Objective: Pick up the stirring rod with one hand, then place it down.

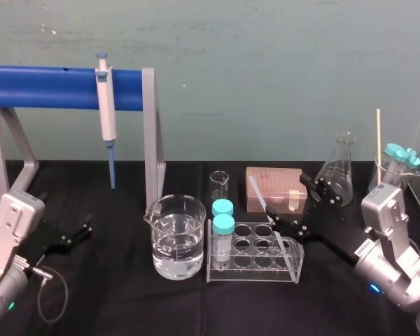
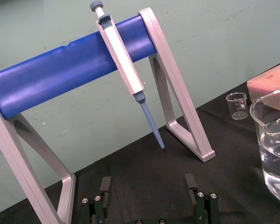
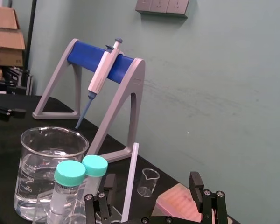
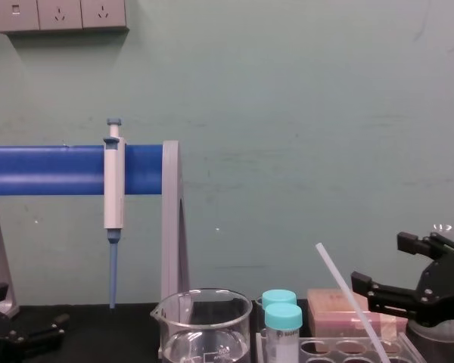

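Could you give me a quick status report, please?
Left black gripper open, parked by blue pipette stand. Right black gripper open beside translucent white stirring rod, leaning in clear rack. Teal-capped tubes adjacent.

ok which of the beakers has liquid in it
The large beaker left of the tube rack; the small beaker behind it is empty.

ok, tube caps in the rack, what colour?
Teal. The caps show best in the right wrist view.

Stirring rod (image 4: 346, 299) lower end, tube rack (image 4: 321, 346) base — cut off at chest view's 6 o'clock edge. Beaker (image 2: 266, 154) clipped by left wrist view's edge — scale print too small to read.
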Controlling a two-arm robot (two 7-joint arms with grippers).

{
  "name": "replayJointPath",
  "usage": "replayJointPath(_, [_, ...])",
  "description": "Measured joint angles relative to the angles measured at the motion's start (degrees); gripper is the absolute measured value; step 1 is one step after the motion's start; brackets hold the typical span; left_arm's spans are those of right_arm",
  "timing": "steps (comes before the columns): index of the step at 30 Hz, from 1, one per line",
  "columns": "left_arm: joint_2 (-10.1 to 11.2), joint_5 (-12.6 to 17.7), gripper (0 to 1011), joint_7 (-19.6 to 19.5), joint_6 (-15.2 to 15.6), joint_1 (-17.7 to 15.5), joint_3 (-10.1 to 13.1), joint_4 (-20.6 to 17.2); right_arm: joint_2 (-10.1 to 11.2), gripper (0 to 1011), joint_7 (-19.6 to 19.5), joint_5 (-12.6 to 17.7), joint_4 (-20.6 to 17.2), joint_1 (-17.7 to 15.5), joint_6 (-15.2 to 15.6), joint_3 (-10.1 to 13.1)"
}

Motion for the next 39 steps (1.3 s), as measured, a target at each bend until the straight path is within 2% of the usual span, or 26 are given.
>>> replayJointPath(16, [0.0,0.0,1000,0.0,0.0,0.0,0.0,0.0,-4.17,1000,9.11,4.88,7.81,5.04,0.68,1.03])
replayJointPath(26, [0.0,0.0,1000,0.0,0.0,0.0,0.0,0.0,-6.51,1000,15.31,8.46,12.47,7.64,3.64,1.82])
replayJointPath(39, [0.0,0.0,1000,0.0,0.0,0.0,0.0,0.0,-8.32,1000,19.66,9.53,16.71,9.82,6.71,2.51])
